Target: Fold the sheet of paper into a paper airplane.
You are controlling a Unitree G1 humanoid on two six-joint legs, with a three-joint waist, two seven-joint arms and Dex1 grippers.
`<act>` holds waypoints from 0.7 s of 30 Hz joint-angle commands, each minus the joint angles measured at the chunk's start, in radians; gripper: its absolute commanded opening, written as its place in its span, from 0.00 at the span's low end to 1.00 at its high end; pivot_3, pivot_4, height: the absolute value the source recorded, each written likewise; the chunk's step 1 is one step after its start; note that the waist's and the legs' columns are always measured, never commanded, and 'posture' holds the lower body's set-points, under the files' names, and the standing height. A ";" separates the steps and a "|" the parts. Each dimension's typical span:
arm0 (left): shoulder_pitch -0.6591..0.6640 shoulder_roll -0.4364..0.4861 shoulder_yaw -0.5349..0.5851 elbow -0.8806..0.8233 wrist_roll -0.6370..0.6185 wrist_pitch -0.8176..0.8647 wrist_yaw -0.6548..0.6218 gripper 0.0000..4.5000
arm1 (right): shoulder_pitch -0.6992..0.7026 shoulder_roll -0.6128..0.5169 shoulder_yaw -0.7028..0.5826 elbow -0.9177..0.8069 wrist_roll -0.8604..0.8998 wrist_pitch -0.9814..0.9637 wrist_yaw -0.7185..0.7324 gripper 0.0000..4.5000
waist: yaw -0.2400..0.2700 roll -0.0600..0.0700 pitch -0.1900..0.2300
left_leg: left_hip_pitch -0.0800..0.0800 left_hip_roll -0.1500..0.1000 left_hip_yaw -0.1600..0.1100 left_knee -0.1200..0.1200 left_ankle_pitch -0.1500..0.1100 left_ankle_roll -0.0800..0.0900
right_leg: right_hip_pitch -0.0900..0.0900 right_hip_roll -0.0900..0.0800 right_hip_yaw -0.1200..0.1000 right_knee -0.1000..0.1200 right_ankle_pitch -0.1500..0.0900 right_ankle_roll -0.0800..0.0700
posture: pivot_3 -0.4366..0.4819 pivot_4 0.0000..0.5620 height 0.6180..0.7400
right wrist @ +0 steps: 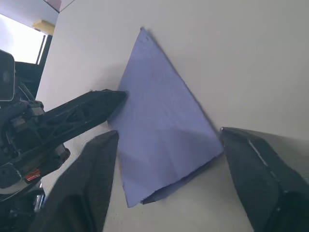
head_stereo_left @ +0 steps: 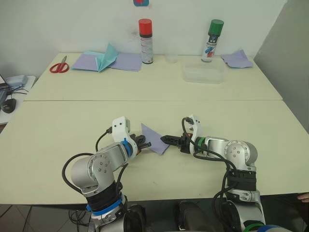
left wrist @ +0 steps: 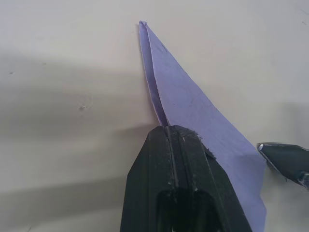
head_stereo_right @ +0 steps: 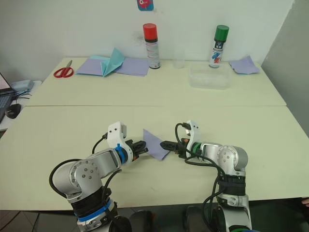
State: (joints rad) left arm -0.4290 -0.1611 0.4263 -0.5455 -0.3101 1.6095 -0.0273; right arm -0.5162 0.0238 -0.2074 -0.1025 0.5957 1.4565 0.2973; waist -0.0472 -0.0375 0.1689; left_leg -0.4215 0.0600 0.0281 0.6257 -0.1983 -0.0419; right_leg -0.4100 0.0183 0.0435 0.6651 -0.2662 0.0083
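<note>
Paper airplane (head_stereo_left: 154,139) lay on the worktop (head_stereo_left: 58,130) between both pincers: left pincer (left wrist: 170,145) clamped on its folded edge, right pincer (right wrist: 164,183) spread apart at its wide end.

The two eye views look forward and down from the head over the surface (head_stereo_left: 58,125) to the far wall, sharing nearly the whole scene, slightly offset sideways. Each wrist view sits low and very close, looking along its own gripper at the paper (left wrist: 193,111). The left gripper (right wrist: 113,96) enters the right wrist view from the side.
</note>
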 commanded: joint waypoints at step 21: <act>0.031 -0.081 0.038 -0.055 -0.071 0.005 -0.020 0.30 | -0.032 -0.051 0.024 0.056 0.028 -0.041 0.048 0.00 | -0.003 0.000 0.000 | -0.002 -0.001 -0.001 0.001 0.000 0.000 | -0.001 -0.001 0.000 -0.001 0.000 0.000 | 0.48 0.27 1.00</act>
State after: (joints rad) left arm -0.4252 -0.1592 0.4452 -0.5515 -0.3511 1.6095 -0.0339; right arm -0.5329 -0.0165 -0.1834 -0.0448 0.6141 1.4382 0.3317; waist -0.0505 -0.0376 0.1689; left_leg -0.4234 0.0592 0.0278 0.6262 -0.1983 -0.0419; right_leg -0.4106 0.0173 0.0432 0.6642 -0.2660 0.0086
